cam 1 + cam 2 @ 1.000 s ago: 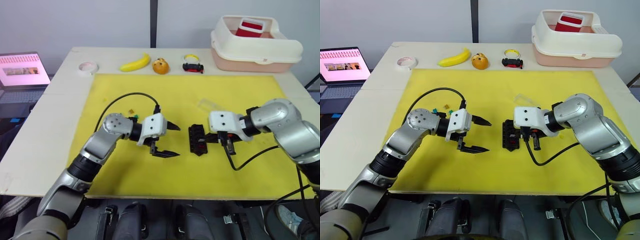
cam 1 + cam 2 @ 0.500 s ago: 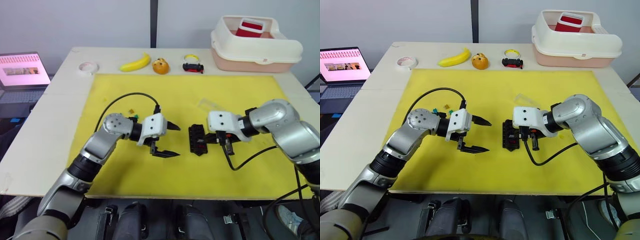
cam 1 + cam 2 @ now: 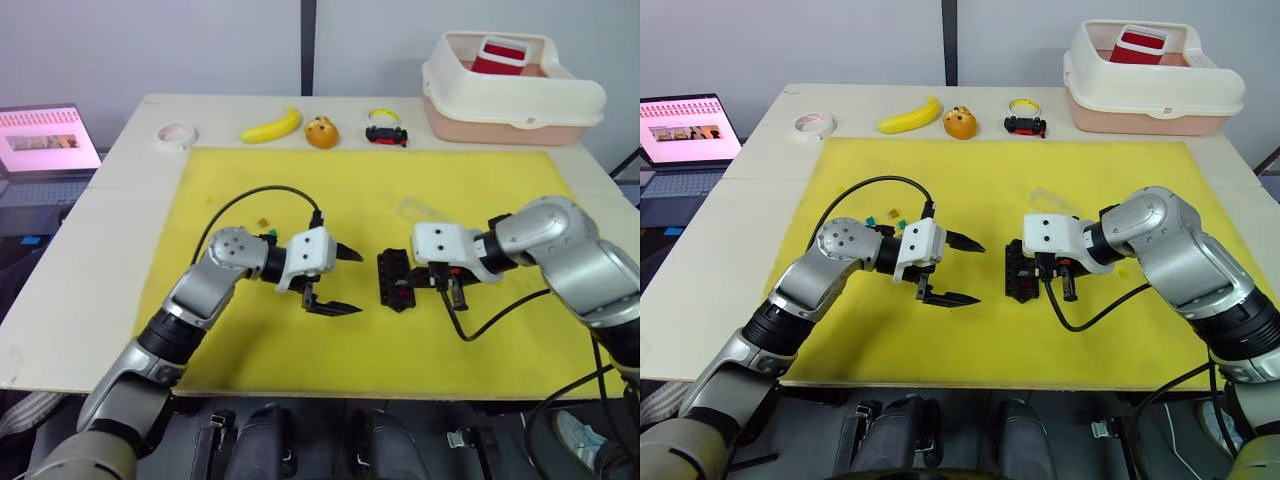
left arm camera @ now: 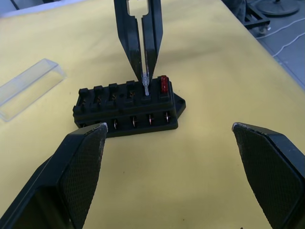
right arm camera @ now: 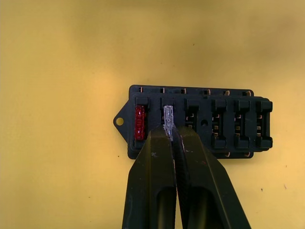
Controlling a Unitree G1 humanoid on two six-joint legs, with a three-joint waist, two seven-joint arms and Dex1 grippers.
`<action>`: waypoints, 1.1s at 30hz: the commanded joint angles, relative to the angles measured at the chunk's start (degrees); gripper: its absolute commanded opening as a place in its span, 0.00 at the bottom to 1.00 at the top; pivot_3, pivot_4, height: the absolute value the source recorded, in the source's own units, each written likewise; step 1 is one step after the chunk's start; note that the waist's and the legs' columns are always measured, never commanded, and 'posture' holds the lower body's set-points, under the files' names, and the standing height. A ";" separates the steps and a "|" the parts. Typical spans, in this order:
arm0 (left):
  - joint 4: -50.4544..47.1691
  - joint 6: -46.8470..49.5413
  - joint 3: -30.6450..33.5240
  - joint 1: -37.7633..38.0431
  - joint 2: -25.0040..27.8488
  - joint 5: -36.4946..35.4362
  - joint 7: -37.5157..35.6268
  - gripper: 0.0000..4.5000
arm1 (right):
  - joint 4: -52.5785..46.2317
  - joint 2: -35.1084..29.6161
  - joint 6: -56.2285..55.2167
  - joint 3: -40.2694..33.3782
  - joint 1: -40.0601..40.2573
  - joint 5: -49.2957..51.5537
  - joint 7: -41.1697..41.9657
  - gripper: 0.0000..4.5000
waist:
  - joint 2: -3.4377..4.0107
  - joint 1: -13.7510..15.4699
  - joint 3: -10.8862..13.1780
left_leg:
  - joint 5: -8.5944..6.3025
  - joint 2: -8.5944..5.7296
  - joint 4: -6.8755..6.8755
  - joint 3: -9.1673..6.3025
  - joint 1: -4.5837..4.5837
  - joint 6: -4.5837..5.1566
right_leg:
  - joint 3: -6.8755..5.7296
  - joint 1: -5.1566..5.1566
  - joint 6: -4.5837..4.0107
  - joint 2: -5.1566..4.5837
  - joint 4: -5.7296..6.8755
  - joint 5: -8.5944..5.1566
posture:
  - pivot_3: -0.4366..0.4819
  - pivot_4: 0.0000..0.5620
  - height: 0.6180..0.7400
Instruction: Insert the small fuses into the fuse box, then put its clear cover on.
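The black fuse box (image 5: 200, 119) lies on the yellow mat (image 3: 300, 180) between my two grippers. A red fuse (image 5: 139, 123) sits in its end slot. My right gripper (image 5: 170, 134) is shut on a pale grey fuse (image 5: 167, 115), which stands upright in the slot beside the red one. To the left of the fuse box (image 3: 395, 280), my left gripper (image 3: 352, 282) is open and holds nothing. The clear cover (image 3: 418, 209) lies on the mat just behind the box. Other small fuses (image 3: 892, 213) lie loose behind my left arm.
Along the back of the table are a tape roll (image 3: 176, 133), a banana (image 3: 270, 125), an orange toy (image 3: 320, 132) and a black-and-red toy car (image 3: 386, 133). A cream bin (image 3: 515, 90) stands at the back right. A laptop (image 3: 45, 140) sits off the table's left.
My right gripper has edged slightly left over the fuse box with the grey fuse. The left gripper has stayed in place.
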 commanded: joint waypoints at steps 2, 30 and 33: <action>-1.30 -0.81 0.82 -0.17 0.20 -0.15 -0.48 1.00 | -1.97 0.01 4.77 -5.13 -3.83 5.41 1.57 0.54 | 0.00 -0.06 0.00 | 0.00 0.00 0.00 0.00 0.00 0.00 | 0.00 0.00 0.00 0.00 0.00 0.00 | 0.48 0.27 1.00; 2.09 -2.59 1.60 -1.44 -0.88 -3.00 -3.49 1.00 | -3.99 16.70 -17.87 -27.81 31.13 16.51 -18.06 0.00 | -0.01 0.17 -0.02 | -0.03 -0.01 0.16 -0.07 0.01 0.05 | -0.01 0.12 0.01 0.05 0.06 0.00 | 0.48 0.27 1.00; 2.84 -3.06 1.64 -1.89 -1.01 -2.81 -3.71 1.00 | -3.03 16.36 -18.99 -27.14 31.36 15.97 -18.38 0.00 | -0.01 0.04 -0.02 | -0.04 -0.01 0.17 -0.06 0.01 0.06 | 0.00 0.13 0.01 0.05 0.06 0.01 | 0.48 0.27 1.00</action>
